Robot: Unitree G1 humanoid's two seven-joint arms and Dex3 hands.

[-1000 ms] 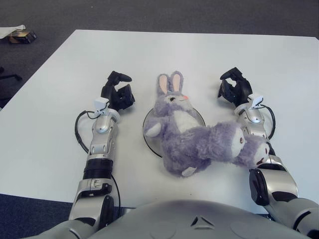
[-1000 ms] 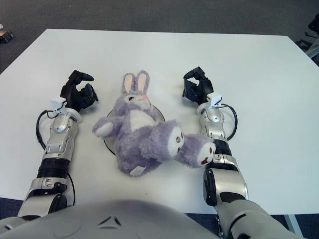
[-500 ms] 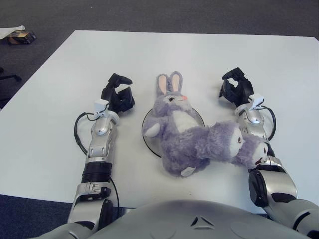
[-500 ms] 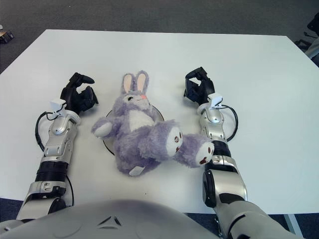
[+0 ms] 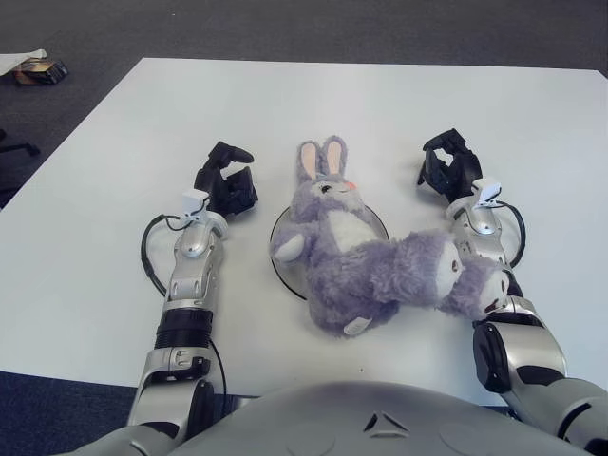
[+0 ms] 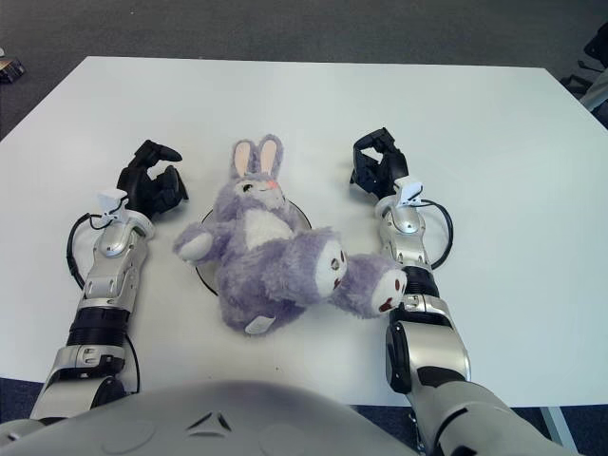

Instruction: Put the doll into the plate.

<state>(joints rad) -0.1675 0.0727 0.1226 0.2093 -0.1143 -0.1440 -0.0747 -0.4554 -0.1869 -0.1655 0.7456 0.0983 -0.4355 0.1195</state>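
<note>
A purple plush rabbit doll (image 5: pixel 353 249) with pink ears lies on its back across a dark-rimmed plate (image 5: pixel 276 249) at the table's middle. Its head points away from me and its legs stretch right, resting against my right forearm. Most of the plate is hidden under the doll. My left hand (image 5: pixel 226 180) rests on the table just left of the plate, fingers relaxed and empty. My right hand (image 5: pixel 446 169) rests right of the doll's head, fingers loosely curled and holding nothing.
The white table (image 5: pixel 380 104) stretches away behind the doll. A small object (image 5: pixel 38 68) lies on the dark floor at the far left. The table's front edge is close to my body.
Both hands have shifted very slightly on the table. The doll has settled a touch; its legs still lean on my right forearm.
</note>
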